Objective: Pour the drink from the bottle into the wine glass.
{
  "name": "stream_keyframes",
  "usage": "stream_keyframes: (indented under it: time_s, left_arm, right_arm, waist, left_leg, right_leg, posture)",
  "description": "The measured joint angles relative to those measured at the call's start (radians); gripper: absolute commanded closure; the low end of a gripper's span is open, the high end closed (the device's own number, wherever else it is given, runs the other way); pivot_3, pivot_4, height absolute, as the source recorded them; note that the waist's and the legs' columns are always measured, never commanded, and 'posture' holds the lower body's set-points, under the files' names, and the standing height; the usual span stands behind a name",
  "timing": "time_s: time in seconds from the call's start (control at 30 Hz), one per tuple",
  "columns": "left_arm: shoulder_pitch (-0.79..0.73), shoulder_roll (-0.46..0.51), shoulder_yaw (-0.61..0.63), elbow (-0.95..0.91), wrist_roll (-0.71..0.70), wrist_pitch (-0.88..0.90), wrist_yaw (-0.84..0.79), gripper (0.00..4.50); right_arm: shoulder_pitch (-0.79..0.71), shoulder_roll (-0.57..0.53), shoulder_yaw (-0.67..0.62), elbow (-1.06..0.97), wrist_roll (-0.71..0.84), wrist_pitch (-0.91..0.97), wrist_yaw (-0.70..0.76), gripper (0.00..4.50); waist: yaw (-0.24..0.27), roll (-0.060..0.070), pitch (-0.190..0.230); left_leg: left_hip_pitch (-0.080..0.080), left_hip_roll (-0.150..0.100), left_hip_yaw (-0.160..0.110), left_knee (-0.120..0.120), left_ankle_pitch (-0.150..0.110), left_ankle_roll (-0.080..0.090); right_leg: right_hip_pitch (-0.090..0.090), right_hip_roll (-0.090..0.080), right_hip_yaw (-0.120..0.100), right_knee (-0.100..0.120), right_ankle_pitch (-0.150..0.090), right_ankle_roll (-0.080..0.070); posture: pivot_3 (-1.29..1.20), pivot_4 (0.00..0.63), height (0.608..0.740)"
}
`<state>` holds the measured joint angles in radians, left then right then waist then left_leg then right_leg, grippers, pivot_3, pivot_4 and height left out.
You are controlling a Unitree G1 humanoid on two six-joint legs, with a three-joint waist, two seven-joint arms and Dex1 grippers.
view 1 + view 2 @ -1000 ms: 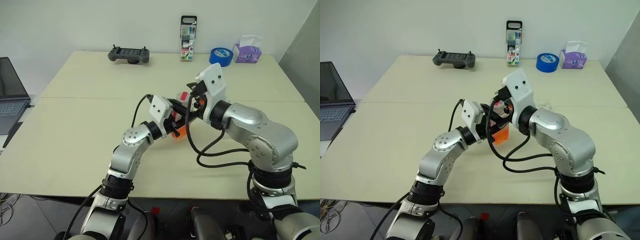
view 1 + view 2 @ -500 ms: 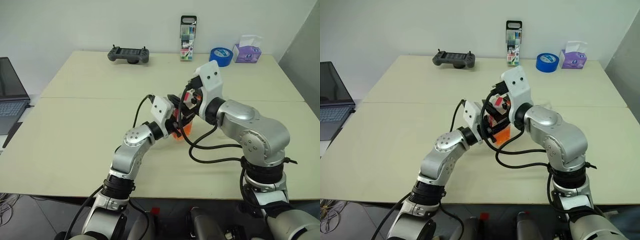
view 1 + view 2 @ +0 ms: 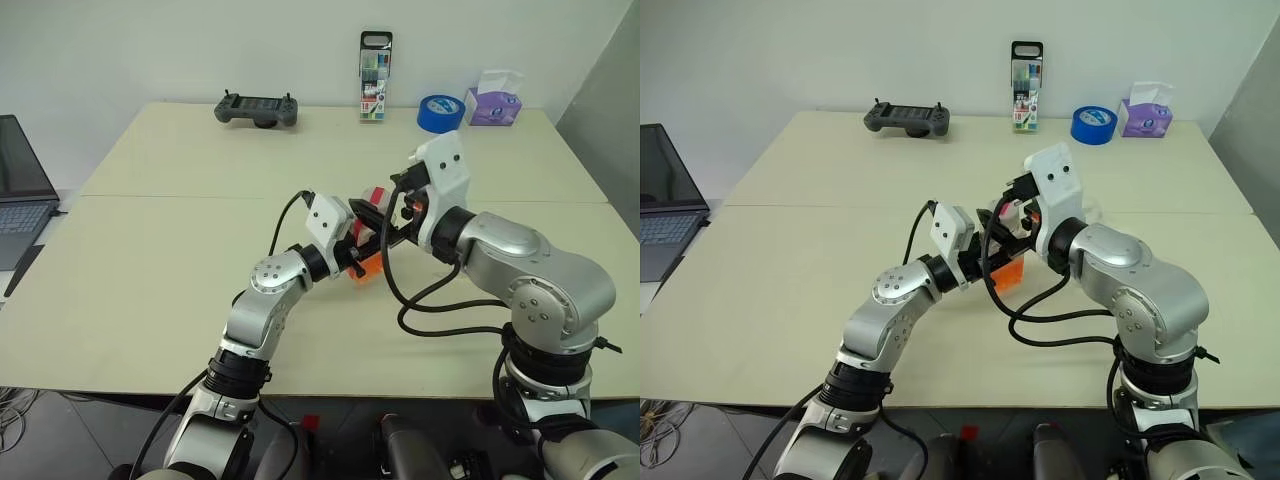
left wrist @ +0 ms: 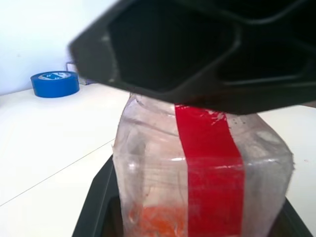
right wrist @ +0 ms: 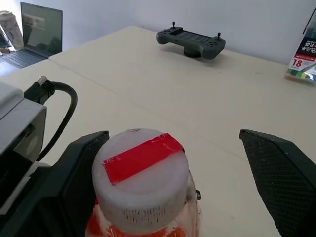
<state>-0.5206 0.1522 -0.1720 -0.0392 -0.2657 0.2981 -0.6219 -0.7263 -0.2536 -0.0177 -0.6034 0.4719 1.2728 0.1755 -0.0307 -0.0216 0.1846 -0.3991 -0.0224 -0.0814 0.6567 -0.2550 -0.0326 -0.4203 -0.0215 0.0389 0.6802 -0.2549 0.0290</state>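
My left gripper (image 3: 356, 250) is shut on the body of the bottle (image 4: 197, 168) and holds it upright above the table (image 3: 150, 260). The bottle is clear plastic with a red strip, and the orange drink (image 3: 1008, 276) sits low in it. Its pale cap (image 5: 140, 177) carries a strip of red tape. My right gripper (image 5: 173, 140) stands open around the cap, one finger (image 5: 74, 182) close beside it and the other well apart. A sliver of the clear wine glass (image 3: 1093, 212) shows behind my right forearm, mostly hidden.
Along the table's far edge stand a game controller (image 3: 258, 108), a pack of markers (image 3: 376, 75), a blue tape roll (image 3: 441, 112) and a tissue box (image 3: 496, 100). A laptop (image 3: 20, 190) sits off the left side.
My right wrist has turned a little around the cap, first leftward and then back to the right. The left gripper and the bottle have stayed put.
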Motion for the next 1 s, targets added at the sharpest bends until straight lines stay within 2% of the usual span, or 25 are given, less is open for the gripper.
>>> stream_keyframes:
  time_s: [0.27, 0.33, 0.43, 0.63, 0.77, 0.9, 1.0]
  left_arm:
    - [-0.001, 0.002, 0.002, 0.000, 0.000, -0.004, 0.001, 2.87]
    - [-0.001, 0.003, 0.005, 0.000, 0.000, -0.007, 0.002, 2.87]
    - [-0.001, 0.005, 0.011, 0.000, 0.000, -0.008, 0.003, 2.88]
    - [-0.001, 0.002, 0.012, 0.004, 0.002, -0.008, 0.012, 2.88]
    - [-0.001, 0.000, 0.011, 0.006, 0.002, -0.008, 0.013, 2.88]
    - [-0.002, -0.004, 0.003, 0.010, 0.001, -0.011, 0.012, 2.88]
    - [-0.003, -0.008, -0.005, 0.002, -0.001, -0.035, -0.004, 2.89]
  right_arm:
    - [0.010, 0.007, -0.031, -0.043, 0.023, 0.044, -0.011, 0.00]
    - [0.010, 0.039, -0.038, -0.059, 0.019, 0.063, -0.044, 0.00]
    - [0.009, 0.089, -0.034, -0.088, 0.008, 0.078, -0.100, 0.61]
    - [0.009, 0.149, 0.016, -0.110, -0.019, 0.088, -0.166, 2.66]
    - [0.007, 0.143, 0.020, -0.111, -0.020, 0.091, -0.169, 2.66]
    - [0.000, 0.038, 0.039, -0.103, 0.003, 0.064, -0.089, 2.66]
    - [0.007, -0.139, 0.018, -0.039, 0.078, -0.080, 0.166, 2.66]
  waist:
    - [0.000, 0.000, 0.000]
    - [0.000, 0.000, 0.000]
    - [0.000, 0.000, 0.000]
    - [-0.001, 0.000, 0.000]
    - [-0.001, 0.000, 0.000]
    - [-0.001, 0.000, 0.000]
    - [0.000, 0.000, 0.000]
  left_leg:
    - [0.000, 0.000, 0.000, 0.000, 0.000, 0.000]
    - [0.000, 0.000, 0.000, 0.000, 0.000, 0.000]
    - [0.000, 0.000, 0.000, 0.000, 0.000, 0.000]
    - [0.000, 0.000, 0.000, 0.000, 0.000, 0.000]
    - [0.000, 0.000, 0.000, 0.000, 0.000, 0.000]
    - [0.000, 0.000, 0.000, 0.000, 0.000, 0.000]
    - [0.000, -0.001, 0.001, 0.000, 0.000, 0.000]
  right_leg:
    - [0.000, 0.000, 0.000, 0.000, 0.000, 0.000]
    - [0.000, 0.000, 0.000, 0.000, 0.000, 0.000]
    - [0.000, 0.000, 0.000, 0.000, 0.000, 0.000]
    - [0.000, 0.000, 0.000, 0.000, 0.000, 0.000]
    - [0.000, 0.000, 0.000, 0.000, 0.000, 0.000]
    - [0.000, 0.000, 0.000, -0.001, 0.000, 0.000]
    - [0.002, 0.000, -0.001, -0.002, 0.000, 0.000]
  posture:
    - [0.00, 0.150, 0.740]
    - [0.00, 0.150, 0.740]
    - [0.00, 0.150, 0.740]
    - [0.00, 0.150, 0.740]
    - [0.00, 0.150, 0.740]
    - [0.00, 0.150, 0.740]
    - [0.00, 0.150, 0.740]
